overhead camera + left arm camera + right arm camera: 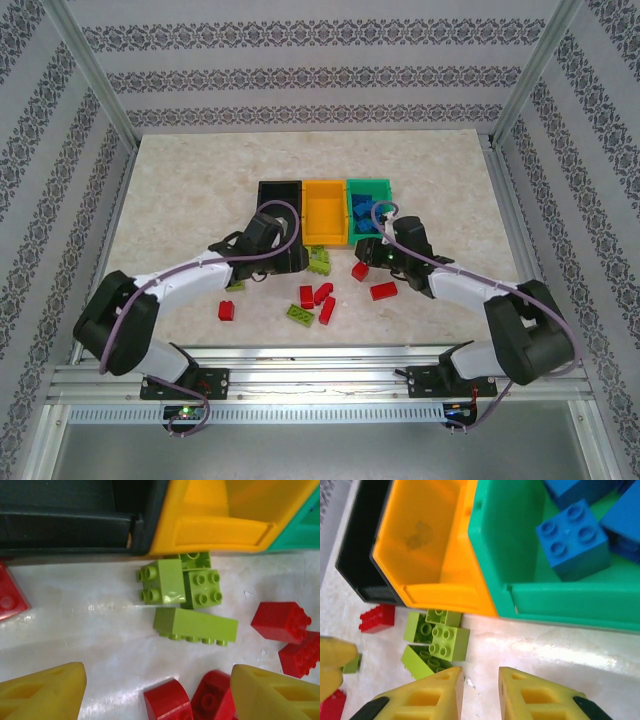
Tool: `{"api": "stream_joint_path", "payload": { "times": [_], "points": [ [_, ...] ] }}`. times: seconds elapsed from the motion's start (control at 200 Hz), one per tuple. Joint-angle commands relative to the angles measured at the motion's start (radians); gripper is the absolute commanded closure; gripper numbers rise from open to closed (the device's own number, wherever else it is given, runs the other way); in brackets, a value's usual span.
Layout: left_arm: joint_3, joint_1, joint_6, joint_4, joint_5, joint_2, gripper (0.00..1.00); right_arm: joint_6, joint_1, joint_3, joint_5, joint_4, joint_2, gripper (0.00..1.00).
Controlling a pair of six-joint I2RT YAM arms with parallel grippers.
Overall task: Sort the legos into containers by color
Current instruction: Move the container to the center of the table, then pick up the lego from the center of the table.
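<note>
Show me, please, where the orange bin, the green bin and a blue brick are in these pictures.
orange bin (325, 212): top view, on its bare floor.
green bin (570, 602): right wrist view, on its near wall.
blue brick (568, 531): right wrist view, on its studded top face.

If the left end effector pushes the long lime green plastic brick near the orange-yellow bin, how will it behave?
The long lime green plastic brick looks rigid, unlikely to bend. Lying flat, it would probably slide on the glossy table, not roll. Its shiny faces might slip.

black bin (60, 525) cropped above, red brick (9, 599) cropped left
</note>
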Motion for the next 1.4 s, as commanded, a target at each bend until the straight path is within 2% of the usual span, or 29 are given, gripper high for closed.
{"api": "stream_joint_path", "payload": {
  "times": [0.0,0.335,0.555,0.67,0.854,0.954,1.094,1.229,1.394],
  "points": [
    [0.035,0.042,-0.022,0.088,0.084,0.069,0.25,-0.027,0.014,0.060,-0.061,-0.068,0.067,0.76],
    [0.192,0.119,0.009,0.117,0.194,0.277,0.26,-0.069,0.001,0.251,-0.046,-0.085,0.305,0.75],
    [0.275,0.146,0.042,0.055,0.210,0.313,0.26,-0.079,-0.030,0.325,-0.071,-0.111,0.352,0.75],
    [0.286,0.146,0.055,0.022,0.230,0.281,0.26,-0.079,-0.019,0.297,-0.086,-0.114,0.308,0.73],
    [0.310,0.153,0.148,-0.129,0.185,0.150,0.25,-0.128,-0.011,0.209,-0.063,-0.206,0.141,0.62],
    [0.344,0.179,0.199,-0.220,0.176,0.088,0.23,-0.184,-0.007,0.187,-0.019,-0.330,0.055,0.57],
    [0.376,0.256,0.236,-0.301,0.236,0.031,0.22,-0.263,0.039,0.178,0.116,-0.511,-0.036,0.46],
    [0.421,0.319,0.283,-0.375,0.275,0.014,0.22,-0.297,0.105,0.186,0.218,-0.614,-0.048,0.38],
    [0.476,0.361,0.337,-0.440,0.293,0.035,0.21,-0.300,0.138,0.201,0.252,-0.633,0.000,0.36]
  ]
}}
